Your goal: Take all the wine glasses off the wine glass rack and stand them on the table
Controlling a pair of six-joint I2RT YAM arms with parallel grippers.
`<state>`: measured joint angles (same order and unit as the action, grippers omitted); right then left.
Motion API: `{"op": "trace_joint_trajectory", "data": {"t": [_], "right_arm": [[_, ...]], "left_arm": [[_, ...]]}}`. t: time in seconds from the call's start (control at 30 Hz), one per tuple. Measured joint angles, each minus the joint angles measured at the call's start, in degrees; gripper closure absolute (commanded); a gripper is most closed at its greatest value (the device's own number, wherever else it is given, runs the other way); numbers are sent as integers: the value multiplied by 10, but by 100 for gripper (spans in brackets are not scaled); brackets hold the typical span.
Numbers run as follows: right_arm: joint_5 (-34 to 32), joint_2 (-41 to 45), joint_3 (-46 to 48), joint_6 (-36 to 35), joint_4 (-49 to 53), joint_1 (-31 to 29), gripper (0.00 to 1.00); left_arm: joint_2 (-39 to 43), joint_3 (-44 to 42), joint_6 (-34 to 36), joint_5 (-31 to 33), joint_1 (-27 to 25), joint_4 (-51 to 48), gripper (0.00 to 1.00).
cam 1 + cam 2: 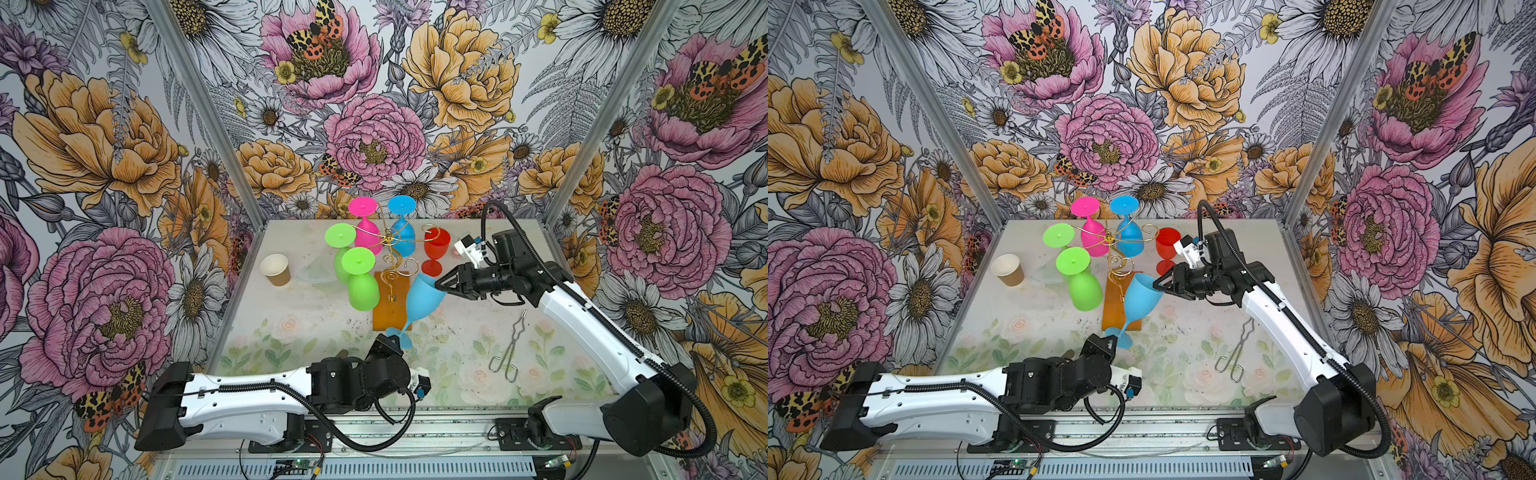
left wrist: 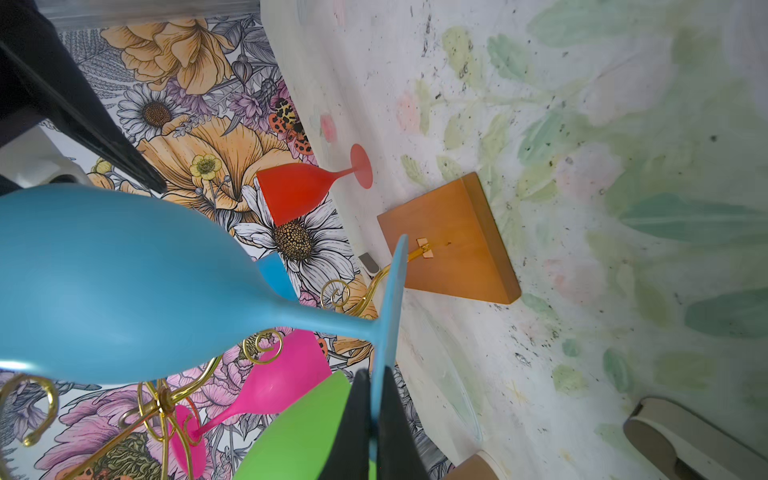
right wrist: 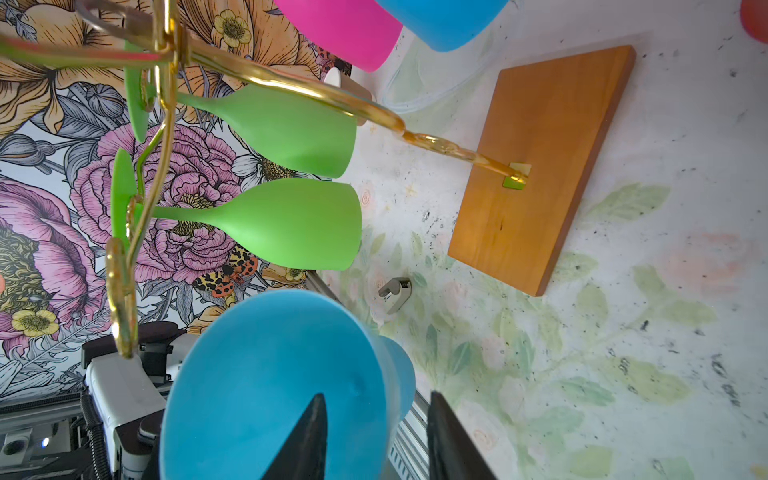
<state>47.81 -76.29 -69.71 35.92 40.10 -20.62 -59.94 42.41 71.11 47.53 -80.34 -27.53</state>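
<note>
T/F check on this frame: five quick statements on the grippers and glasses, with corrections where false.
1. The left gripper pinches the foot of the tilted blue wine glass. True.
2. The right gripper has one finger inside that glass's bowl and one outside. True.
3. The red one hangs from a scroll arm. False: the red glass stands upright on the table beside the wine glass rack.
4. Three green ones hang there. False: two green glasses hang on the rack.
5. On the right arm's side, metal tongs lie on the table. True.
</note>
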Motion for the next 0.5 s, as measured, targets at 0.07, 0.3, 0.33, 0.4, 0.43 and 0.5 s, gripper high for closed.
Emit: {"op": "trace_joint_trajectory", "data": {"t": [0.07, 0.3, 0.33, 0.4, 0.43, 0.5], "right_arm": [[2, -4, 0, -1, 0, -1, 65], [8, -12, 0, -11, 0, -2, 80], [9, -12, 0, -12, 0, -2, 81], [12, -12, 0, -13, 1, -2, 84], [12, -12, 0, -13, 1, -2, 86], [15, -12, 1, -14, 1, -2, 89]], "left_arm": [[3, -8, 18, 7, 0, 9, 100], [10, -35, 82, 26, 5, 50, 100], [13, -39, 89, 28, 7, 55, 100], [19, -49, 105, 30, 8, 64, 100], [22, -51, 111, 31, 9, 67, 100], [27, -54, 122, 32, 10, 71, 100]]}}
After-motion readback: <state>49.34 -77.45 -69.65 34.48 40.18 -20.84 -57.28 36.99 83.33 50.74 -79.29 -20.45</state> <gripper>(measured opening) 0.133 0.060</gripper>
